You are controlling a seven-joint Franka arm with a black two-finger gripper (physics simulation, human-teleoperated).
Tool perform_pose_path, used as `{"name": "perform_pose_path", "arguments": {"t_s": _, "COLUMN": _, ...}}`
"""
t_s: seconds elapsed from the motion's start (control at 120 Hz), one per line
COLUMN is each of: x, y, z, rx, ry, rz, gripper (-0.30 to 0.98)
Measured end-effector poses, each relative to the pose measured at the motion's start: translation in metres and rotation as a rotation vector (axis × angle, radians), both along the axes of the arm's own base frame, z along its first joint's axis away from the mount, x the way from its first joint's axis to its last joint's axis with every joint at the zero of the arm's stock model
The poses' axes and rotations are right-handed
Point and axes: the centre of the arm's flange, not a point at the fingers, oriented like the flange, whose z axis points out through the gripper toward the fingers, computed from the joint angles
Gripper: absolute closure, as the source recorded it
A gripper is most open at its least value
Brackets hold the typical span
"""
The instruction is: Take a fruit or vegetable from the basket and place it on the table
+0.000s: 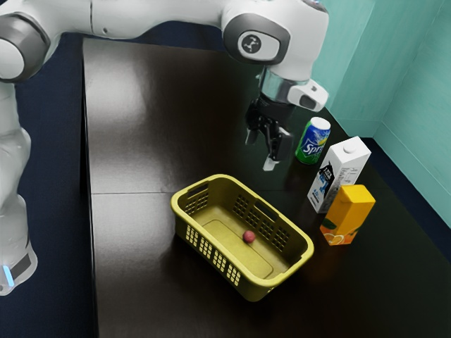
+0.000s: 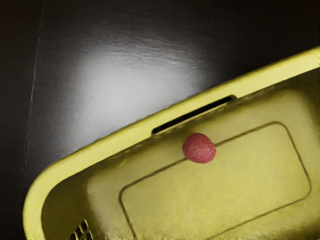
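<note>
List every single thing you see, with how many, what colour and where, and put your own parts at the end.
Fruit: one, red, in the basket, nearer one long side
Basket: one, yellow, on the table
Can: one, green and blue with a pale top, on the table beside the white carton
White carton: one, white with black, between the can and the orange carton
Orange carton: one, orange, on the table near the basket
Table: one, dark, under the basket
Floor: one, dark blue, around the table
Wall: count unclear, teal, beyond the table
Arm: one, white and grey, reaching over the table
Gripper: one, black, above the table, fingers apart
</note>
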Motion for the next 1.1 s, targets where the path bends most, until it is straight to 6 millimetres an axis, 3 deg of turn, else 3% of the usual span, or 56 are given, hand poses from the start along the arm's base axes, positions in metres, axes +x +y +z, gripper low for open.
{"name": "perform_pose_path", "arguments": {"t_s": 0.15, "x": -0.003, "y": -0.017, "z": -0.032, "rx": -0.017, "ry": -0.013, "rz": 0.021, "gripper": 0.0}}
{"name": "perform_pose_path", "arguments": {"t_s": 0.308, "x": 0.006, "y": -0.011, "z": -0.063, "rx": -0.038, "ry": -0.029, "rz": 0.084, "gripper": 0.0}}
{"name": "perform_pose_path", "arguments": {"t_s": 0.508, "x": 0.012, "y": 0.001, "z": -0.078, "rx": -0.066, "ry": -0.06, "rz": 0.157, "gripper": 0.0}}
{"name": "perform_pose_path", "arguments": {"t_s": 0.833, "x": 0.002, "y": -0.037, "z": -0.099, "rx": -0.084, "ry": -0.063, "rz": 0.137, "gripper": 0.0}}
{"name": "perform_pose_path", "arguments": {"t_s": 1.1, "x": 0.004, "y": -0.029, "z": -0.124, "rx": -0.077, "ry": -0.041, "rz": 0.176, "gripper": 0.0}}
